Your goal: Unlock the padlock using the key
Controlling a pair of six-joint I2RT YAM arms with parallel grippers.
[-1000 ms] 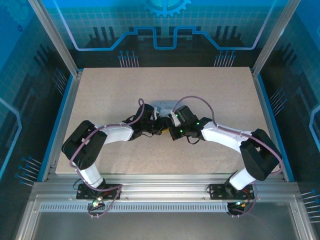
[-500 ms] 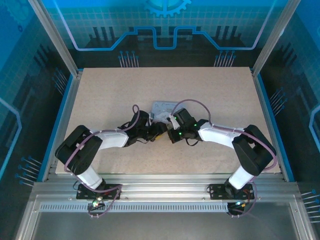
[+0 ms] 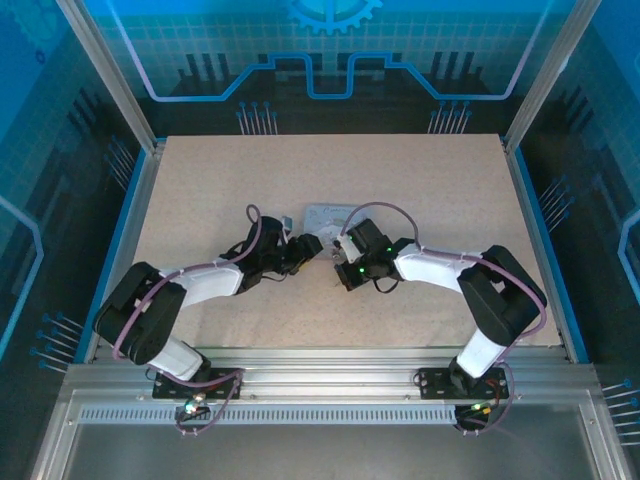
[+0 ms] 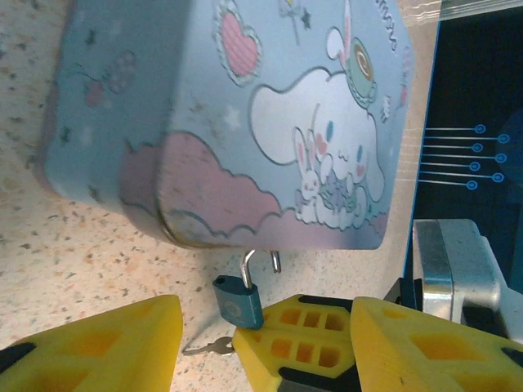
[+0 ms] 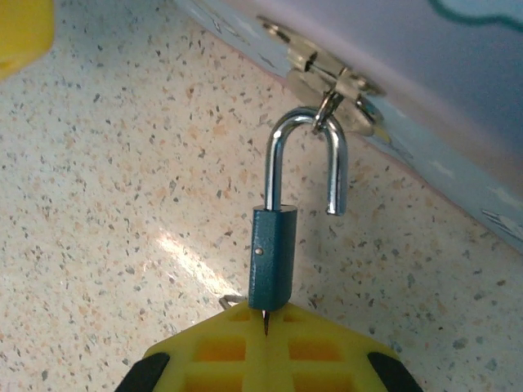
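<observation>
The padlock (image 5: 270,257) sits mid-frame in the right wrist view, its open shackle hooked through the latch (image 5: 343,82) of the tin (image 4: 245,98). Its long axis runs up and down the frame, shackle up and blue body down. There is one padlock, two keys (image 4: 208,349) and one tin. One key sticks out below the body, pinched by the right gripper (image 5: 265,327), whose fingers are pressed together. The left gripper (image 4: 265,335) is spread wide. A second ago both grippers crowded together over the tin; now they sit only slightly apart.

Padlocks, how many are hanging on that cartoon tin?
1. The padlock hangs from the tin's clasp, its key pinched by the right gripper; the tin's far sides are hidden.
</observation>
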